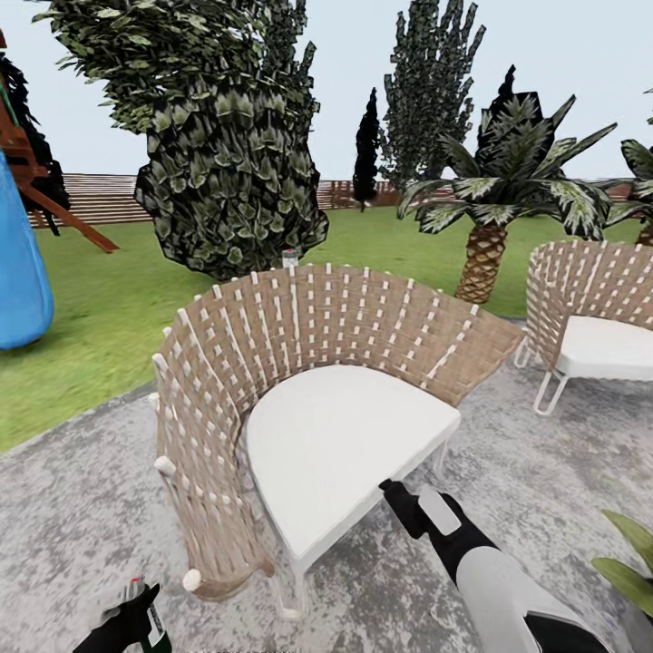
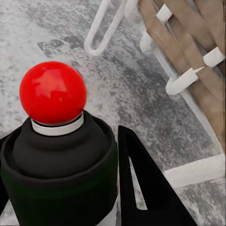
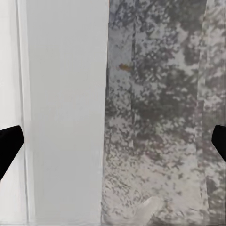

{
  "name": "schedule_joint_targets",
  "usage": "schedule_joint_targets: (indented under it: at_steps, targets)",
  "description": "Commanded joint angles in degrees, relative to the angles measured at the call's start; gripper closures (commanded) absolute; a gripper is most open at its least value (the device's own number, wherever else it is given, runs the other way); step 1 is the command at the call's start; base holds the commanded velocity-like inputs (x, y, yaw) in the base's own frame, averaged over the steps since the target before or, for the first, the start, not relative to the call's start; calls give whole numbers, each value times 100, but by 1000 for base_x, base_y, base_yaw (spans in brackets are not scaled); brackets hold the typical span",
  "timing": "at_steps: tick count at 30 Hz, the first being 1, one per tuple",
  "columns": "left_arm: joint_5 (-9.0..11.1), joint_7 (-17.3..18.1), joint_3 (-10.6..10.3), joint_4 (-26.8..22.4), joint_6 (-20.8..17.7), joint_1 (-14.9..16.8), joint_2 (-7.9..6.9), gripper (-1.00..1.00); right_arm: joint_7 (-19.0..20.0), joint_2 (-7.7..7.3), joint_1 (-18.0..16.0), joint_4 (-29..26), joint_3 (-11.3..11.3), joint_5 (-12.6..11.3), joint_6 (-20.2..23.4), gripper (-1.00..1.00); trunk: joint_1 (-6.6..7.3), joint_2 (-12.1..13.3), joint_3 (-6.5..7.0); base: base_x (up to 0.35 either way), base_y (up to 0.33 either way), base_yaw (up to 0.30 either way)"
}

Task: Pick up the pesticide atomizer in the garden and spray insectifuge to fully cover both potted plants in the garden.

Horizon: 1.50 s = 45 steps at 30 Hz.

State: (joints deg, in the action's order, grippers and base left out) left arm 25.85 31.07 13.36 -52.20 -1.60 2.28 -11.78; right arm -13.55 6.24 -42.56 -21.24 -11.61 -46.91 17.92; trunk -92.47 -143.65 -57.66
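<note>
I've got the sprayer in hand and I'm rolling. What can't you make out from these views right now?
- Pesticide atomizer: label and lower body cut off by the left wrist view's edge.
- Left end effector: cut off by the head view's bottom edge.
- Green leaves at the head view's right edge: pot out of frame, plant unidentifiable.
- Small object behind the wicker chair: mostly hidden, too small.

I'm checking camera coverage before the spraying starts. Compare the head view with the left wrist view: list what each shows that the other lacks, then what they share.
Head view only: the green lawn, tall dark trees, a striped-leaf palm, the brown slatted fence, a second wicker chair, and the right arm's black gripper by the white seat cushion.

Left wrist view only: a close look at the red ball-shaped spray tip and black neck.

Shared: the dark green atomizer bottle held in the left gripper, the woven wicker chair, and the speckled grey stone patio.
</note>
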Motion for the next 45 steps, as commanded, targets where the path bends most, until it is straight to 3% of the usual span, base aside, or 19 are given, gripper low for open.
schedule_joint_targets:
  at_steps: [1,5,8,19,36,40,45]
  targets:
    - [-1,-5,0,0,1,0,0,100,0,0,-1,5,-4,-8,6,-100,0,0,0,0,0,264]
    - [-1,-7,0,0,0,0,0,100,12,-7,-4,25,-1,-320,6,-100,0,0,0,0,0,265]
    - [-1,-6,0,0,0,0,0,100,40,-8,-3,24,1,-386,9,-100,0,0,0,0,0,265]
    - [-26,19,0,0,1,0,9,100,46,-7,0,15,-1,-397,-8,-100,0,0,0,195,0,257]
    - [-42,-31,-9,0,-2,0,31,100,8,0,0,25,-8,-401,-117,-100,0,0,0,82,-52,9]
    - [-36,-31,-9,0,-7,0,27,100,-81,0,-2,65,-10,-400,-469,-100,0,0,0,127,-287,0]
    - [-23,-33,-9,6,1,0,28,100,-146,0,1,54,-8,-407,-523,-100,0,0,0,96,-139,118]
